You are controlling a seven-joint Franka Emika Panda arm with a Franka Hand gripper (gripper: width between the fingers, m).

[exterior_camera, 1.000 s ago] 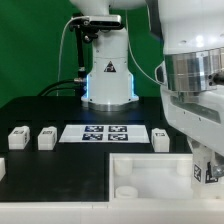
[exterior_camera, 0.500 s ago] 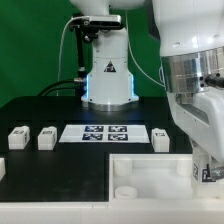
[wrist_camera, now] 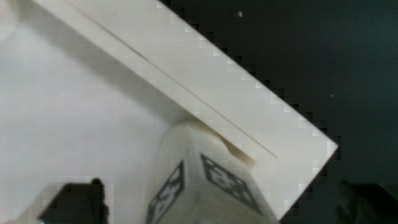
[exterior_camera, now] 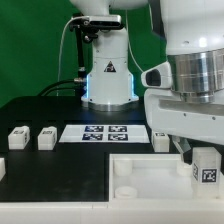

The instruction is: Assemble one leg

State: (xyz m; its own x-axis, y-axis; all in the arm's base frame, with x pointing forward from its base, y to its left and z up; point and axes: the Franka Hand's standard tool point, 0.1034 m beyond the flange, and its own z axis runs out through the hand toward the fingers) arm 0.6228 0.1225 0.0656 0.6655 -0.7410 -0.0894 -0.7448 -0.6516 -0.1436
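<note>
My gripper (exterior_camera: 204, 160) is open over a leg (exterior_camera: 207, 171), a small white post with a black-and-white marker. The leg stands in the near right part of the large white tray (exterior_camera: 140, 165). In the wrist view the leg (wrist_camera: 199, 180) stands between the two dark fingers (wrist_camera: 75, 200), with the tray's edge above it. A round socket (exterior_camera: 127, 190) shows in the tray's near left part. Other legs lie on the black table: two at the exterior view's left (exterior_camera: 17, 136) (exterior_camera: 46, 138) and one (exterior_camera: 161, 138) by the marker board.
The marker board (exterior_camera: 108, 133) lies flat in the middle of the table. The robot's base (exterior_camera: 107, 80) stands behind it. Another white part (exterior_camera: 2, 168) is cut off by the exterior view's left edge.
The wrist has turned a little. The released leg now shows more clearly, standing in the tray's right part. The other legs have not moved.
</note>
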